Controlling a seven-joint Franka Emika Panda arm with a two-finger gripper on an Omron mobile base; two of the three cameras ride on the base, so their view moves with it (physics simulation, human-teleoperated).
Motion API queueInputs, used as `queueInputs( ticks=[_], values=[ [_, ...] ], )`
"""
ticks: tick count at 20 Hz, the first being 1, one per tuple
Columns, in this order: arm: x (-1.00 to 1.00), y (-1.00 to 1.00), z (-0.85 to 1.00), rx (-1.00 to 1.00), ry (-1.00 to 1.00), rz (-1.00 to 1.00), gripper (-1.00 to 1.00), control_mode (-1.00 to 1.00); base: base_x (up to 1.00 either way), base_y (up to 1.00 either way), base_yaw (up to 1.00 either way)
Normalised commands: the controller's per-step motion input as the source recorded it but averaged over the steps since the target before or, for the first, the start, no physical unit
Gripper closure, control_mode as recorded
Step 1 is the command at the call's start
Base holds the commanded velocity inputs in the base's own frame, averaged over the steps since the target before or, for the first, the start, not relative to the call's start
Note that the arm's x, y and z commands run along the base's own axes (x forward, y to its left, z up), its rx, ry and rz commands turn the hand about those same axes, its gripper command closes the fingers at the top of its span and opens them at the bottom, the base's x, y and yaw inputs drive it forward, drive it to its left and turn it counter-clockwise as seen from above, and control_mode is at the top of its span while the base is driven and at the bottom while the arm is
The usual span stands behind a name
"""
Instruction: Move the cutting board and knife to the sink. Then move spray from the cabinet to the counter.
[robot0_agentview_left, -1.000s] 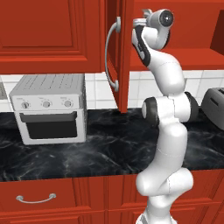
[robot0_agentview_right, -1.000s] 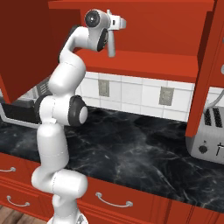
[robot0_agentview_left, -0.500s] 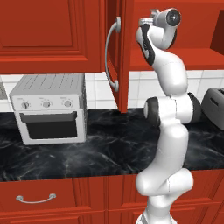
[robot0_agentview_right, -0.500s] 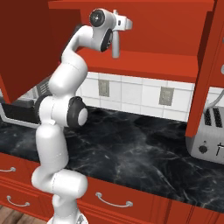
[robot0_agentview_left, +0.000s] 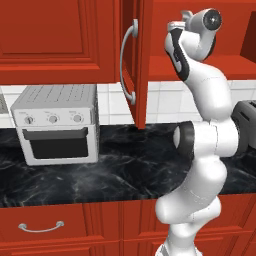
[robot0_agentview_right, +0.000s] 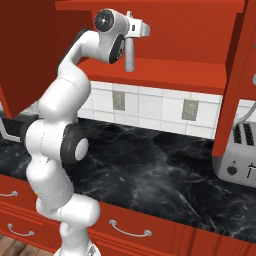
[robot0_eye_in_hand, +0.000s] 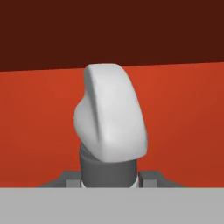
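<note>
My gripper (robot0_agentview_right: 131, 36) is up inside the open red cabinet (robot0_agentview_right: 190, 30), shut on the spray (robot0_agentview_right: 130, 55). The slim light-grey bottle hangs upright from the hand, its base just over the red inner shelf (robot0_agentview_right: 185, 75). In the hand view the spray's pale trigger head (robot0_eye_in_hand: 111, 113) stands close in front. Its darker neck sits between the fingertips (robot0_eye_in_hand: 151, 177). The cabinet door (robot0_agentview_left: 140, 60) stands open to the left of the arm, showing its curved silver handle (robot0_agentview_left: 128, 65). The black counter (robot0_agentview_right: 165, 165) lies below. The cutting board and the knife are out of view.
A white toaster oven (robot0_agentview_left: 57, 122) stands on the counter (robot0_agentview_left: 115, 170) at the left. A silver toaster (robot0_agentview_right: 240, 150) stands at the right, under a second open red door (robot0_agentview_right: 235, 85). Red drawers (robot0_agentview_left: 45, 227) run below the worktop.
The wrist has swung slightly to the right in the left base view, the spray still held. The bottle has barely shifted over the shelf.
</note>
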Motion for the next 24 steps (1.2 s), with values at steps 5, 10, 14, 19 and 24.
queueInputs(
  ticks=[5,10,14,19,24],
  values=[
    [-0.93,-0.12,0.0,0.0,-0.03,0.0,1.0,-1.0,0.0,0.0,0.0],
    [-1.0,-0.13,0.07,0.0,-0.01,-0.04,1.0,-1.0,0.0,0.0,0.0],
    [-1.0,-0.14,0.08,0.0,0.0,-0.06,1.0,-1.0,0.0,0.0,0.0],
    [-1.0,-0.14,0.09,0.0,0.0,-0.04,1.0,-1.0,0.0,0.0,0.0],
    [-1.0,-0.07,-0.07,0.0,0.0,0.0,1.0,-1.0,0.0,0.0,0.0]
  ],
)
